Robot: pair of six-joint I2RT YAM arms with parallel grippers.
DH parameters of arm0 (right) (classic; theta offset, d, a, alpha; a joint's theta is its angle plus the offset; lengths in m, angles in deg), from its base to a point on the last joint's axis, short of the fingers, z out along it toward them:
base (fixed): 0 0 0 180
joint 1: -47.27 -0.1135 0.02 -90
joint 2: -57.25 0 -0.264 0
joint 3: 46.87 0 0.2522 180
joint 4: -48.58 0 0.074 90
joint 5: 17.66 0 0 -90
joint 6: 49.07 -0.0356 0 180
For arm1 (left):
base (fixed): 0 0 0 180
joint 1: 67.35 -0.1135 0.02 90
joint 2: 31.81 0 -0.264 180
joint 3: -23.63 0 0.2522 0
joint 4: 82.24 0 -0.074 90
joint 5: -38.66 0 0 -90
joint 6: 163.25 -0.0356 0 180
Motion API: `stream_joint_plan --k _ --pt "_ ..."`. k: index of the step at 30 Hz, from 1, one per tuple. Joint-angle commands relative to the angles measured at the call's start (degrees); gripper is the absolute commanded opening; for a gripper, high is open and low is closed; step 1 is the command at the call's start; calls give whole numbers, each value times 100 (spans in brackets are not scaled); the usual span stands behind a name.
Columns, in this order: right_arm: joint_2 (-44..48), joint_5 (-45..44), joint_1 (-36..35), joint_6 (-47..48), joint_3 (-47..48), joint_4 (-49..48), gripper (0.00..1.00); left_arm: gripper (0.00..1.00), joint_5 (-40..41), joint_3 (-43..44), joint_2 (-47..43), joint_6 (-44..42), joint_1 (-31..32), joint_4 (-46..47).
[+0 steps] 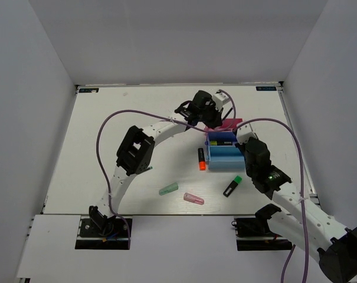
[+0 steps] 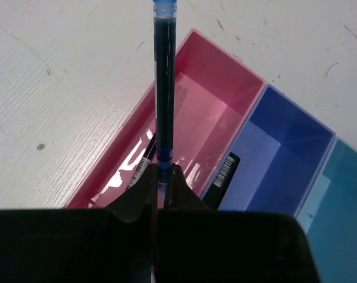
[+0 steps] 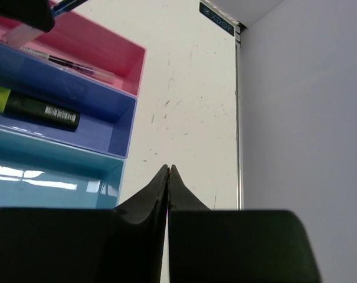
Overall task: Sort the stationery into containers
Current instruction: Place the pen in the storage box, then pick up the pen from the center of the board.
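Observation:
My left gripper (image 2: 164,171) is shut on the lower end of a thin dark blue pen (image 2: 164,88), which stands out over the pink bin (image 2: 225,76). In the top view this gripper (image 1: 199,107) hangs at the far end of the joined containers (image 1: 224,158). Another pen (image 3: 66,62) lies in the pink bin. A black highlighter (image 3: 39,109) with a yellow-green end lies in the dark blue bin (image 2: 284,147). My right gripper (image 3: 169,169) is shut and empty, just right of the light blue bin (image 3: 48,177).
On the table lie an orange-ended highlighter (image 1: 201,159) left of the bins, a green-ended highlighter (image 1: 232,187) in front of them, a green capsule (image 1: 168,189) and a pink capsule (image 1: 193,198). White walls enclose the table on three sides.

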Motion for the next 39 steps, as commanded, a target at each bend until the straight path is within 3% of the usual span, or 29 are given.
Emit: stream_joint_plan --k 1,3,4,6,7,8,11,13,14,17,18,19,20,21,22,23,24,25,27,28,29,30,35,39 --pt "133 -259 -7 -8 -12 -489 0 4 136 334 -108 149 17 405" --pt "150 -250 1 1 -29 -480 0 14 259 308 -99 131 9 388" --pt "159 -250 -7 -17 -38 -480 0 37 285 290 -99 122 9 344" --pt "177 -241 -7 -34 -29 -454 0 51 356 264 -134 79 9 283" --pt "168 -215 -7 -34 -21 -462 0 65 347 229 -178 44 26 247" --pt "177 -232 1 -43 -29 -454 0 71 347 194 -213 35 26 238" --pt "177 -206 10 -34 -38 -445 0 74 312 158 -371 8 44 238" --pt "177 -180 10 -43 -47 -445 0 64 303 167 -528 17 79 229" --pt "186 -179 19 -43 -56 -427 0 52 277 115 -599 -1 105 238" --pt "203 -75 28 -69 -56 -366 0 0 635 -487 -1284 8 201 151" --pt "203 -4 37 -78 -47 -253 0 0 794 -727 -1729 121 211 98" --pt "212 205 37 -122 -21 -164 9 0 1135 -973 -2230 288 211 -76" --pt "212 599 37 -148 14 -59 20 1 1643 -1828 -2704 446 219 -139" --pt "212 899 37 -157 67 525 36 14 1848 -2089 -2953 430 202 -670" --pt "186 1197 37 -123 102 722 50 35 2146 -2518 -3364 386 176 -919" --pt "133 2097 11 -96 207 889 69 51 2149 -2722 -3560 38 141 -1148" --pt "133 2384 2 -105 303 1431 76 65 2123 -3168 -3866 -209 62 -2073" --pt "133 2883 -7 -35 348 1575 78 72 1896 -3260 -4078 -394 -43 -2421" --pt "107 3545 -25 71 479 2032 67 80 1753 -3732 -4282 -1097 -158 -3550" --pt "80 3947 -25 106 489 2182 53 81 1736 -3848 -4370 -1247 -167 -3811" --pt "37 4091 -25 159 541 2235 15 81 1858 -4015 -4475 -1484 -159 -4014" --pt "19 4362 -25 168 585 2288 0 81 2224 -4512 -4502 -1564 -176 -4016" --pt "-87 4356 10 159 542 2315 0 75 2264 -5666 -4766 -1802 -333 -3401" --pt "-122 4312 71 141 524 2297 0 72 2228 -6046 -4634 -1881 -562 -3102"
